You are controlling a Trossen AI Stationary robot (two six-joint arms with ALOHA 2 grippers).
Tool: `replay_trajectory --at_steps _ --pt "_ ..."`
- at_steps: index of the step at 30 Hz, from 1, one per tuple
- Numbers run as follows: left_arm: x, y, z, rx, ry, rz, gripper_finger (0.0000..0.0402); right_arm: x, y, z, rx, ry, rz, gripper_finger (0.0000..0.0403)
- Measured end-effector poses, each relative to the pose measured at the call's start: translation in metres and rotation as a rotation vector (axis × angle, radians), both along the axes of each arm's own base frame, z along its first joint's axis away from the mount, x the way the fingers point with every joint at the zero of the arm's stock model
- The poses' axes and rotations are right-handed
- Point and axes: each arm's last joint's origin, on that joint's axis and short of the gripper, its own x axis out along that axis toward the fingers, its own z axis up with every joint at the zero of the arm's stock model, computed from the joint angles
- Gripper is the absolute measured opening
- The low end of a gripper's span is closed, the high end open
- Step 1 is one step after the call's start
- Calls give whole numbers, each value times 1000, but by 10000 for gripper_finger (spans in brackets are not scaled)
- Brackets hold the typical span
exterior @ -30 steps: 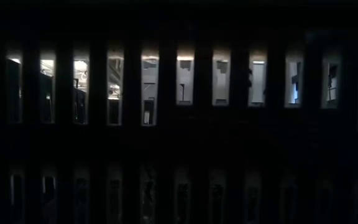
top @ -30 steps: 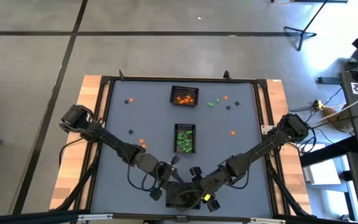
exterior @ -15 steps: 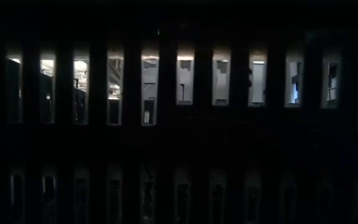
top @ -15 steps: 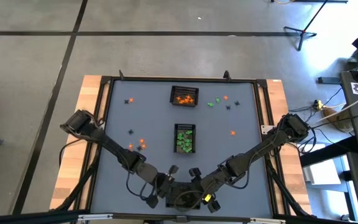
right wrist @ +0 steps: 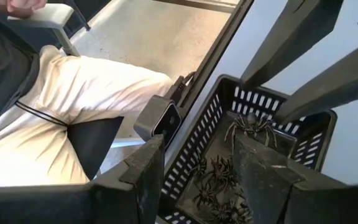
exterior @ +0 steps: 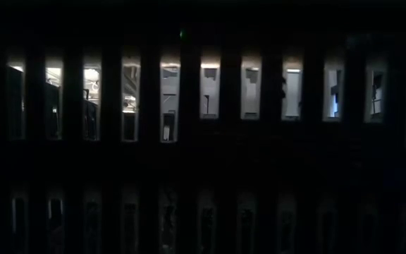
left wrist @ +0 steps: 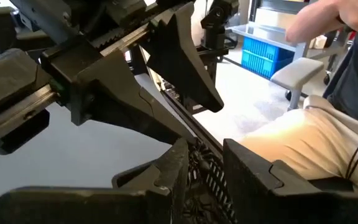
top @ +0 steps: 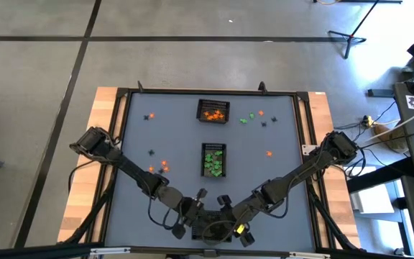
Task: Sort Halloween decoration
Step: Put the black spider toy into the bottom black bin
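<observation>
Small orange, green and black trinkets lie loose on the grey table [top: 279, 180]: some near its left side [top: 162, 166], some near the far right [top: 250, 117]. A mesh basket of orange pieces [top: 213, 111] and one of green pieces [top: 213, 159] stand mid-table. A third black mesh basket [right wrist: 197, 146] at the near edge holds black spiders [right wrist: 216, 177]. My left gripper [right wrist: 260, 102] is over it, part open and empty. My right gripper [right wrist: 201, 168] hovers open over the same basket's near end. My left gripper has nothing between the free ends of its two fingers [right wrist: 291, 106]. They slant down toward the basket from the far side. The spiders lie inside the basket, on its floor.
Both arms meet over the near-edge basket [top: 210, 229], close to each other. A seated person in light trousers [right wrist: 73, 118] is just beyond the near edge. The low view is blocked by the basket's mesh [exterior: 203, 141]. Bare table surface lies between the baskets and the side rails.
My left gripper has moved toward the table's near edge and down to the black basket, its arm folding in closer. The right arm has kept still.
</observation>
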Motion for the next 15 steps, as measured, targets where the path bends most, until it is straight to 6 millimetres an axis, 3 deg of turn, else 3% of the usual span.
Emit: replay_trajectory --at_steps 15 --pt "-2 -2 -3 -32 56 1 94 1 0 1 -10 -24 -7 186"
